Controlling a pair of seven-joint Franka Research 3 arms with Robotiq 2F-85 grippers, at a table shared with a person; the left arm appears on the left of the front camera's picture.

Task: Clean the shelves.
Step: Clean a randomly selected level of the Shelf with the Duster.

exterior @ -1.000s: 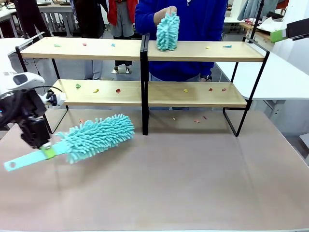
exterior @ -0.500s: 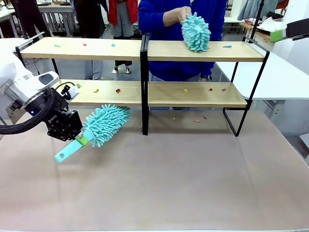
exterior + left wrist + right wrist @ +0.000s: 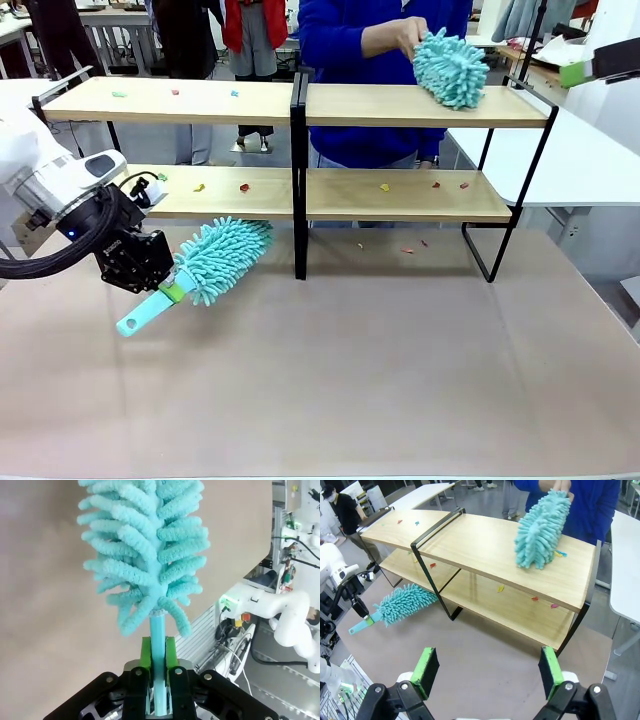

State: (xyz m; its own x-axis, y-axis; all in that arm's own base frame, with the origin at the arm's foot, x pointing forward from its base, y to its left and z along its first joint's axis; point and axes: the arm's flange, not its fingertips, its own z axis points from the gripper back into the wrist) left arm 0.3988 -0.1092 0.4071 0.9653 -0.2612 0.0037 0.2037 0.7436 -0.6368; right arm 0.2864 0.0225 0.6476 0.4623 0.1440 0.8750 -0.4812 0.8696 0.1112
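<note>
The shelves (image 3: 400,105), four pale wooden boards in two thin black frames, flecked with coloured scraps (image 3: 243,187), stand at twelve o'clock. At nine o'clock, the left gripper (image 3: 170,290) clamps a teal duster (image 3: 222,255); the right gripper (image 3: 488,670) gapes empty.

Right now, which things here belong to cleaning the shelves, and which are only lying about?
Belong to the job: shelves; coloured scraps on their boards; teal duster gripped by the left gripper; second duster in the person's hand.
Lying about: stray bits on the tabletop under the racks; white side table.
</note>
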